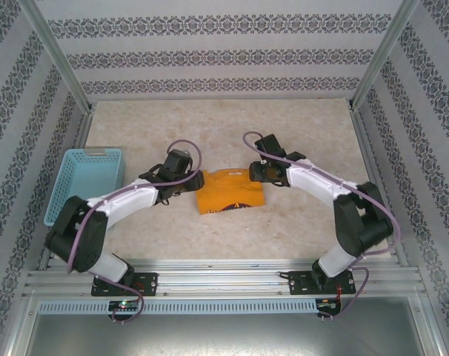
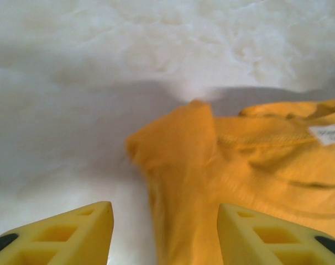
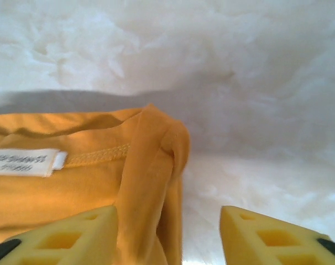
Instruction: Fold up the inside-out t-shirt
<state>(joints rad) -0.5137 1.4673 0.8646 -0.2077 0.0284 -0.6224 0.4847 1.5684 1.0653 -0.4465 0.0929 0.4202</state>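
Observation:
The inside-out t-shirt [image 1: 230,191] lies folded into a small mustard-orange bundle at the table's middle, with part of a dark emblem [image 1: 236,207] showing at its near edge. My left gripper [image 1: 190,182] is at the bundle's left side and my right gripper [image 1: 258,172] at its far right corner. In the left wrist view the left gripper [image 2: 165,232] stands open, a raised corner of the t-shirt [image 2: 250,165] lying loose between its yellow fingers. The right gripper [image 3: 168,234] is open too, a standing fold of the t-shirt [image 3: 73,193] against its left finger [image 3: 84,232]. A white neck label [image 3: 24,162] faces up.
A light blue basket [image 1: 87,182] stands at the table's left edge, beside my left arm. The pale marble table [image 1: 210,126] is bounded by metal frame posts and patterned walls on three sides.

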